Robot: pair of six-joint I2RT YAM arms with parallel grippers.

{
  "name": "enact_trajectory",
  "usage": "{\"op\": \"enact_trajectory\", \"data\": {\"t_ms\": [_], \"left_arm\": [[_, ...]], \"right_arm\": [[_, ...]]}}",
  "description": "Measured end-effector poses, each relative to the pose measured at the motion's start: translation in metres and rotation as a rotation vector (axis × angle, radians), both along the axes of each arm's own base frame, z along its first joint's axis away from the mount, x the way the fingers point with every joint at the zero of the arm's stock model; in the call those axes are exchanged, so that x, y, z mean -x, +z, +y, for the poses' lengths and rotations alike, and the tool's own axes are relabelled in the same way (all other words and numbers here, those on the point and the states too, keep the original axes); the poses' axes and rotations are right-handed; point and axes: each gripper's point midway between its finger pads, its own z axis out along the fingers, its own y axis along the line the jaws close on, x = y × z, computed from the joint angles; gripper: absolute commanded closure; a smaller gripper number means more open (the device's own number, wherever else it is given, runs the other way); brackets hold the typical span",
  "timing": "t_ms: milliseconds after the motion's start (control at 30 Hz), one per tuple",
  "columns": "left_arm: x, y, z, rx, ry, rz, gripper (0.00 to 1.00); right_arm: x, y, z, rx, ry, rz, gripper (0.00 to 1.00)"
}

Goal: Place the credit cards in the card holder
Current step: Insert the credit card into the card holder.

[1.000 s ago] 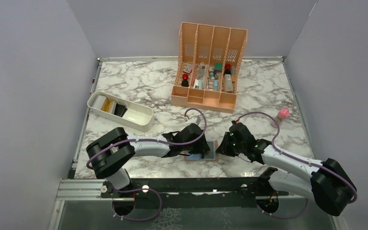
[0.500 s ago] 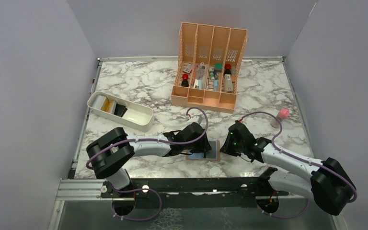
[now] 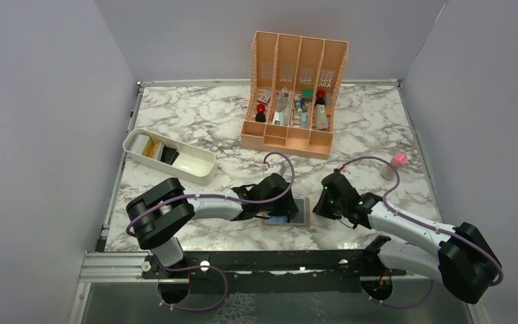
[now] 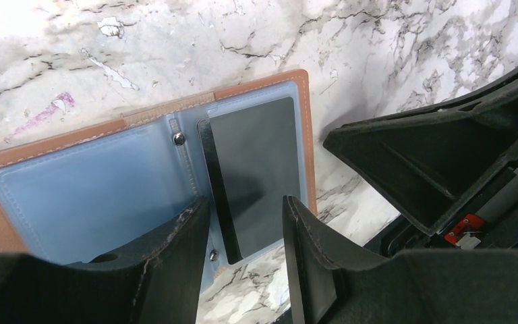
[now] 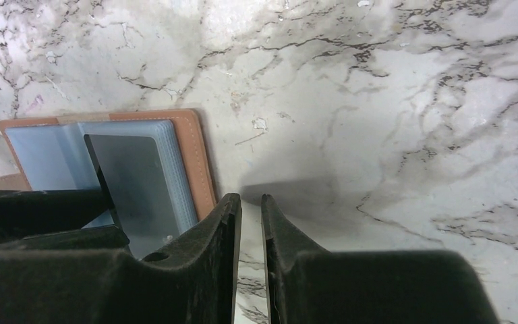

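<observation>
One tray (image 3: 192, 163) and organizer (image 3: 300, 61) stand well behind the card holder (image 3: 301, 213).

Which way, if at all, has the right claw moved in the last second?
Yes. The right claw has drawn back to the right, away from the card holder, whose place relative to the peach organizer is unchanged.
</observation>
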Motion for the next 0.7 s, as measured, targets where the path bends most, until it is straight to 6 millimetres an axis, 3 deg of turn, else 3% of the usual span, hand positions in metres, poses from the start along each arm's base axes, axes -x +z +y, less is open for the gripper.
{"op": "enact_trajectory", "data": {"t_ms": [700], "left_arm": [[0.002,0.0,-0.005,-0.016,-0.028,-0.01,0.52]], "right_arm": [[-0.01,0.001,0.027,-0.098,0.037,-0.005,0.78]]}}
